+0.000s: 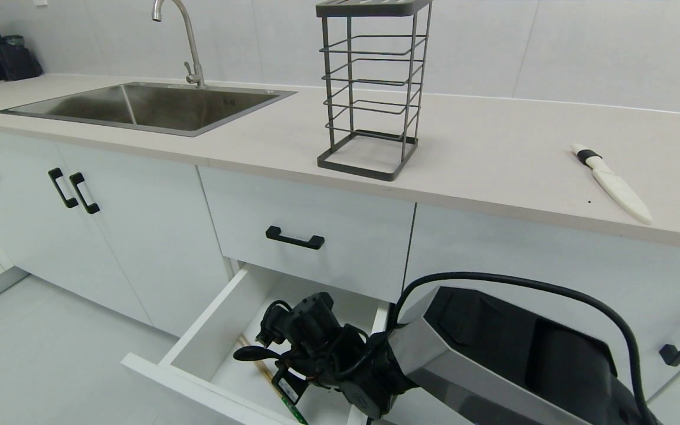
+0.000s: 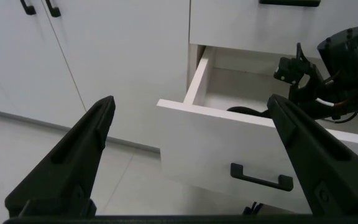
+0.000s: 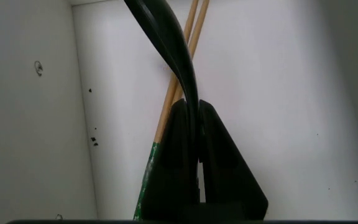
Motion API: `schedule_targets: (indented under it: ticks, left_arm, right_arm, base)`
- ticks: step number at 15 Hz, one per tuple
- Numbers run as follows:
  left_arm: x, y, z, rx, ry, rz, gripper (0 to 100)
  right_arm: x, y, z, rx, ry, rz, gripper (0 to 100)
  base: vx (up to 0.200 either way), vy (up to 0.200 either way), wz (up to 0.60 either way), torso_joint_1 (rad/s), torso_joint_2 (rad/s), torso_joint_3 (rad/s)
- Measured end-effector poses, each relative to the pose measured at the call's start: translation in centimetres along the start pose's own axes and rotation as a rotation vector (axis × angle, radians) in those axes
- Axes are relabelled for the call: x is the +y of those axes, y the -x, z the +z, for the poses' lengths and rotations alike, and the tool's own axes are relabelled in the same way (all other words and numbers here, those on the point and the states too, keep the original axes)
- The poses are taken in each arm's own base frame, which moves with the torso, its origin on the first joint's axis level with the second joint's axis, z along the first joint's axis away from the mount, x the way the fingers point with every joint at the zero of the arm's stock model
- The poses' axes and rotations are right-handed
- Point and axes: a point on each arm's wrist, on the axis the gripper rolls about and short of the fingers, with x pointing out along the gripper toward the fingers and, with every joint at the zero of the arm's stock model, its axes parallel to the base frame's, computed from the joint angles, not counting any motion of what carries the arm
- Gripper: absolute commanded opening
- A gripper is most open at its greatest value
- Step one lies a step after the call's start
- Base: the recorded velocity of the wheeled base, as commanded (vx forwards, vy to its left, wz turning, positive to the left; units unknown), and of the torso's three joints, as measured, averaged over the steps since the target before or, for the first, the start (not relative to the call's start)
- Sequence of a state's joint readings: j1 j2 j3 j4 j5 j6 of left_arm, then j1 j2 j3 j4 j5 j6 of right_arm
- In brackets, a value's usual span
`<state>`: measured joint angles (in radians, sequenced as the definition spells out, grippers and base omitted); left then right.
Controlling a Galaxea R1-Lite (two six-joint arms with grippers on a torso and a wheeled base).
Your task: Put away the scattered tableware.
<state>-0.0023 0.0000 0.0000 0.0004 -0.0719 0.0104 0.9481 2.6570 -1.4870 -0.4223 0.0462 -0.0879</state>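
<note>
The low drawer (image 1: 207,321) under the counter stands pulled out. My right gripper (image 1: 278,361) is down inside it, shut on the handle of a black spoon (image 1: 249,353). In the right wrist view the spoon (image 3: 166,37) sticks out from between the fingers (image 3: 180,143), just above the white drawer floor. A pair of wooden chopsticks (image 3: 165,115) with green ends lies on that floor under the spoon. A white knife (image 1: 611,183) with a black band lies on the counter at the right. My left gripper (image 2: 191,106) hangs open outside the drawer front (image 2: 229,146), holding nothing.
A tall dark wire rack (image 1: 369,88) stands on the counter (image 1: 493,153) above the drawer. A steel sink (image 1: 145,106) with a tap is at the left. Closed cabinet doors and drawers with black handles (image 1: 294,238) line the front.
</note>
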Motion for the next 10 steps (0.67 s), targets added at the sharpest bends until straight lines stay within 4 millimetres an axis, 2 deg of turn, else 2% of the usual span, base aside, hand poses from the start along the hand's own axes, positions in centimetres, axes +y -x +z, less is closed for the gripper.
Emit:
schedule_targets:
  ticks: [4,7,8,10]
  left_arm:
    - [0.0,0.0,0.0,0.0,0.0,0.0,100]
    - [0.0,0.0,0.0,0.0,0.0,0.0,100]
    - [0.0,0.0,0.0,0.0,0.0,0.0,100]
    - [0.0,0.0,0.0,0.0,0.0,0.0,100]
  right_arm:
    - [0.05,0.0,-1.03,0.1,-0.008,-0.01,0]
    - [-0.02,0.03,-0.86,0.104,-0.007,-0.009,0]
    - [0.0,0.03,-0.83,0.102,-0.005,-0.007,100]
    - [0.01,0.01,-0.79,0.098,-0.004,-0.002,100]
  base:
    - [0.0,0.0,0.0,0.0,0.0,0.0]
    - [0.0,0.0,0.0,0.0,0.0,0.0]
    - [0.0,0.0,0.0,0.0,0.0,0.0]
    - [0.0,0.0,0.0,0.0,0.0,0.0]
